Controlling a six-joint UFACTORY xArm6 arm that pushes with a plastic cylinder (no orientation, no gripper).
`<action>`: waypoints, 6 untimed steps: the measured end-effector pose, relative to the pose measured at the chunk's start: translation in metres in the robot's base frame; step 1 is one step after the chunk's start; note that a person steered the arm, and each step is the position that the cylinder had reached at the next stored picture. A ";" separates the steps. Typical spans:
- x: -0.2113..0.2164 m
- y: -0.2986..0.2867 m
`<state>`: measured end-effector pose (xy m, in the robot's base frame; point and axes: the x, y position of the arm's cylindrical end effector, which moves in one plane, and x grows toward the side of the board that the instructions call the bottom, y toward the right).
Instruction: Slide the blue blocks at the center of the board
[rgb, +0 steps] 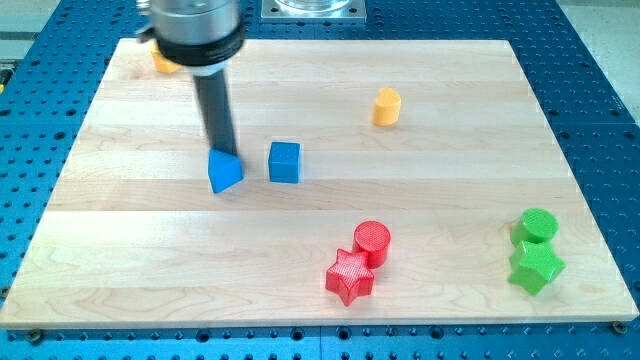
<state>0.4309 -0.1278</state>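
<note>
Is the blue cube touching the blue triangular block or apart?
Apart. A strip of bare wood shows between the blue cube and the blue triangular block; my tip sits at the triangular block's top edge.

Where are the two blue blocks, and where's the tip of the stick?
blue triangular block (225, 173): camera view, middle of its front face.
blue cube (284, 163): camera view, centre of its front face.
my tip (226, 152): camera view, rod's very end, touching the triangular block's top edge.

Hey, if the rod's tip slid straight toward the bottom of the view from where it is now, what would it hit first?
My tip sits at the top edge of the blue triangular block, apparently touching it, so it would meet that block first. The blue cube lies to the view's right, off that line.
</note>
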 end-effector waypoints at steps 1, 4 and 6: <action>0.024 -0.011; 0.046 0.023; 0.057 0.066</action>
